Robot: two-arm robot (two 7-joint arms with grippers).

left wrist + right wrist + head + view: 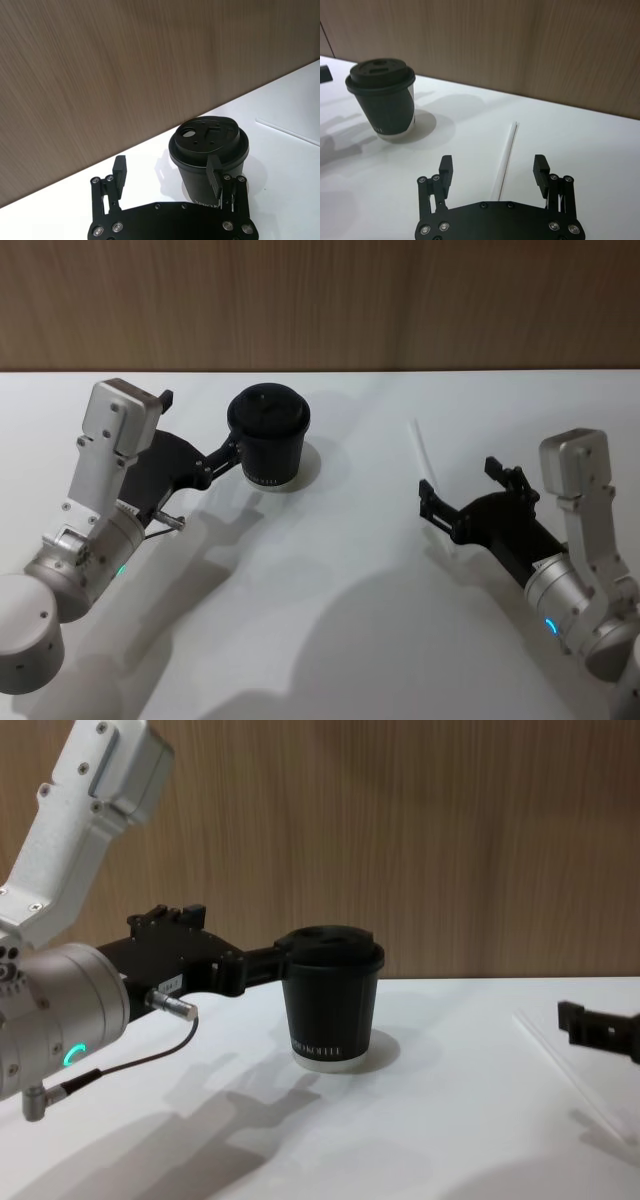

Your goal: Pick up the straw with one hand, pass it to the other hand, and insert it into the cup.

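The black lidded cup [268, 440] stands upright at the back left of the white table [330, 620]. My left gripper [200, 424] is open just left of it, one finger [215, 176] close against the cup's [208, 150] side and the other finger out in free air. The white straw [423, 454] lies flat at the right. My right gripper [459, 483] is open low over the straw's near end, and the straw [506, 157] runs between its fingers [446, 171]. From the chest, the cup [330, 1000], left gripper [225, 935] and straw [562, 1068] show side-on.
A brown wooden wall [320, 300] runs along the table's far edge, close behind the cup. A thin cable [130, 1065] hangs from the left wrist above the table.
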